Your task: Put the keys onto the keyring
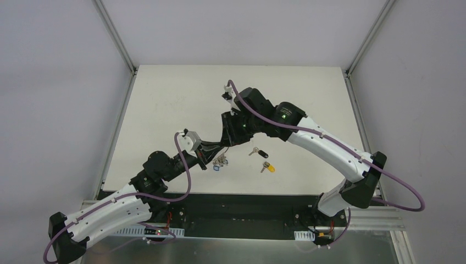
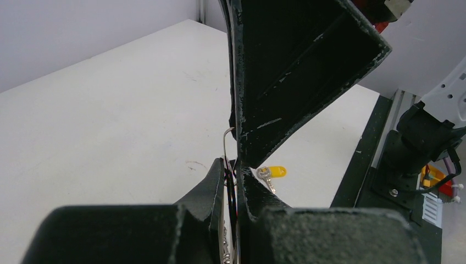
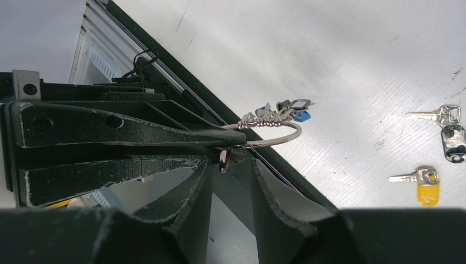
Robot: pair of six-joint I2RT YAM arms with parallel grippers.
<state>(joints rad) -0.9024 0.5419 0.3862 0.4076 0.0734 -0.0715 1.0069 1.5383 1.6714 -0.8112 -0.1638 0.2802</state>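
My left gripper (image 1: 211,159) is shut on the keyring (image 3: 277,136), a thin silver wire loop, and holds it above the table; its bunch of silver keys and blue tags (image 1: 220,163) hangs from it. In the left wrist view the ring wire (image 2: 226,144) sticks up between my shut fingertips (image 2: 233,165). My right gripper (image 1: 226,144) is open, its tips (image 3: 229,164) on either side of the ring's end, touching nothing I can see. The black-headed key (image 1: 258,152) and the yellow-headed key (image 1: 268,167) lie on the table to the right, also in the right wrist view (image 3: 451,142) (image 3: 426,188).
The white table (image 1: 165,110) has side rails and a black front strip (image 1: 242,201) by the arm bases. The two grippers meet close together near the table's front centre. The right gripper's finger (image 2: 297,71) fills much of the left wrist view.
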